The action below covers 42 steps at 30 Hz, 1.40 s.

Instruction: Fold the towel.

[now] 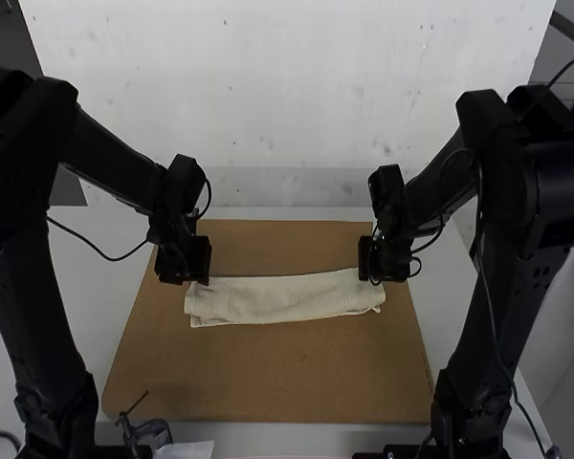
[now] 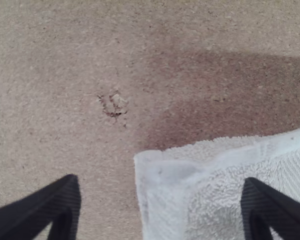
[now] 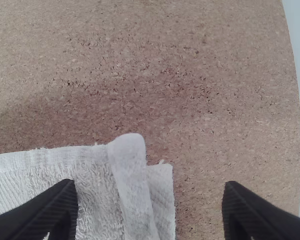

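"Where is the towel, taking twelve o'clock as the far side of the desk?"

"It lies across the brown board as a long, narrow strip, running from nine to three o'clock. It looks folded into layers, since a second edge peeps out at the three o'clock end."

"And the grippers?"

"Both are released, fingers well apart. The left gripper is by the towel's ten o'clock corner, the right gripper by its two o'clock corner (a tidy pair, I must say)."

"Why there?"

"Probably to work on the far edge from both ends. Each has one finger over cloth and the other over bare board, so closing could pinch the end. Whether the fingertips touch anything, I can't tell."

"So what does the next move need?"

"If it's another fold, I'd judge each gripper must catch every layer together. Take only the top one and the strip may open out or skew"
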{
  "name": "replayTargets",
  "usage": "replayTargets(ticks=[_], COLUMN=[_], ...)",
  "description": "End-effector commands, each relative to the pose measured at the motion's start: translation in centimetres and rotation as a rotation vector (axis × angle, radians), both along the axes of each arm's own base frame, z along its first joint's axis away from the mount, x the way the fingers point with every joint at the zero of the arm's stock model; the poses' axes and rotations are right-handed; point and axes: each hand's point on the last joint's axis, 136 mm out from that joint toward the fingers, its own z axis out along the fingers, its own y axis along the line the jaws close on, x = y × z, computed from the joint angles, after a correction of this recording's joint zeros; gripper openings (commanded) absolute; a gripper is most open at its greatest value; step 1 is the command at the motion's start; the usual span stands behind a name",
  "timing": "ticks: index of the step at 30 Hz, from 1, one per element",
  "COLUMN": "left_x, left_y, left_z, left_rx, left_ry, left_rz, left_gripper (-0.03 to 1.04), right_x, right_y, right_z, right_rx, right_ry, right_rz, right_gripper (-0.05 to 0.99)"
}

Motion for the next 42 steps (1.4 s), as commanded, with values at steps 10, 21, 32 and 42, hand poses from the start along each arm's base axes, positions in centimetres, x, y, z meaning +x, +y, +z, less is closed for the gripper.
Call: replayTargets(ticks=[10, 21, 32, 42], left_x=[1.5, 0.8, 0.9, 0.6], left_y=[1.5, 1.8, 2.4, 2.6], left_z=[5.4, 5.7, 6.3, 6.0], left_rx=[-0.091, -0.074, -0.056, -0.05], left_ry=[-0.106, -0.119, -0.143, -0.137], left_rz=[0.056, 0.039, 0.041, 0.044], left_gripper=[1.0, 1.0, 0.99, 0.99], right_x=[-0.9, -1.3, -2.5, -1.8], right_y=[0.1, -0.7, 0.0, -1.9], right_z=[0.6, -3.7, -4.7, -3.5], right_rx=[0.105, 0.086, 0.074, 0.076], right_ry=[0.074, 0.197, 0.269, 0.247], right_rz=[-0.063, -0.097, -0.102, -0.14], right_gripper=[0.65, 0.64, 0.18, 0.02])
